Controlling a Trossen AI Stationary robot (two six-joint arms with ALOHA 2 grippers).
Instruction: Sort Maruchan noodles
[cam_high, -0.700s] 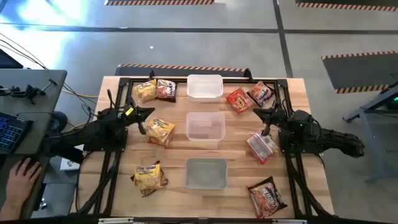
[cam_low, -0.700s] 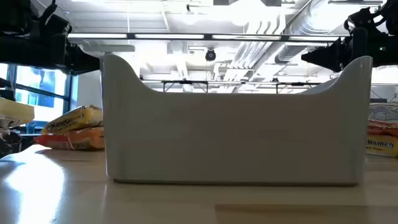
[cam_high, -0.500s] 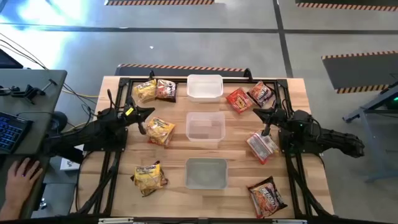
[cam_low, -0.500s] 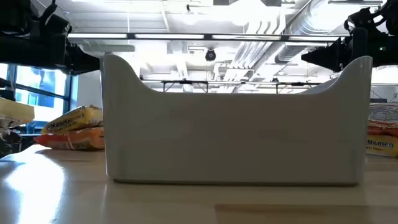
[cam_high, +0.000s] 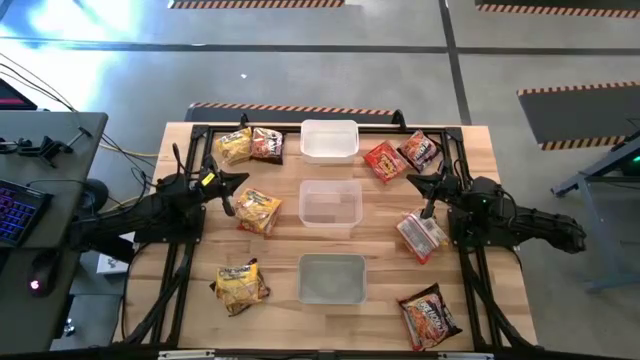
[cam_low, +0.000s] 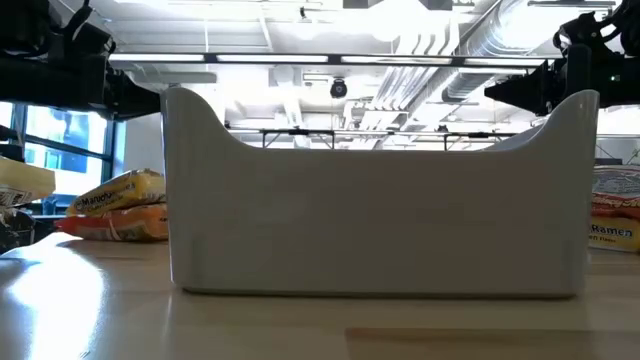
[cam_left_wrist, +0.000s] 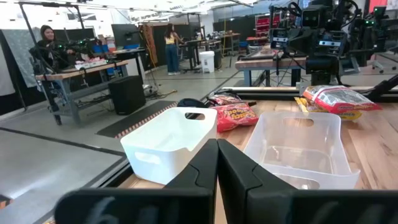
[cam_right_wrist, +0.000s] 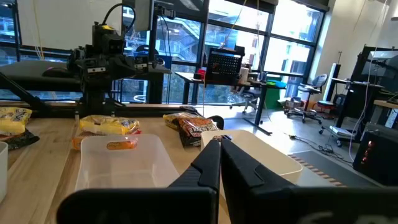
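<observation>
The Maruchan noodles lie scattered on the wooden table. Yellow packets (cam_high: 234, 146) (cam_high: 257, 210) (cam_high: 240, 285) and a dark one (cam_high: 267, 145) are on the left. Red and dark packets (cam_high: 385, 160) (cam_high: 421, 150) (cam_high: 421, 235) (cam_high: 431, 313) are on the right. My left gripper (cam_high: 238, 181) (cam_left_wrist: 217, 155) hovers shut above the table beside the middle yellow packet, pointing toward the table's right. My right gripper (cam_high: 414, 181) (cam_right_wrist: 221, 149) hovers shut near the right-hand packets, pointing toward the table's left. Neither touches anything.
Three plastic tubs stand in a row down the table's middle: far (cam_high: 329, 139), middle (cam_high: 330, 206), near (cam_high: 332, 278). The near tub (cam_low: 375, 195) fills the low view. A black frame (cam_high: 300, 127) runs along the table's edges. A desk with a keyboard (cam_high: 20, 210) is left of the table.
A person's hand at the desk left of the table has gone out of view. Both arms and all packets have kept still.
</observation>
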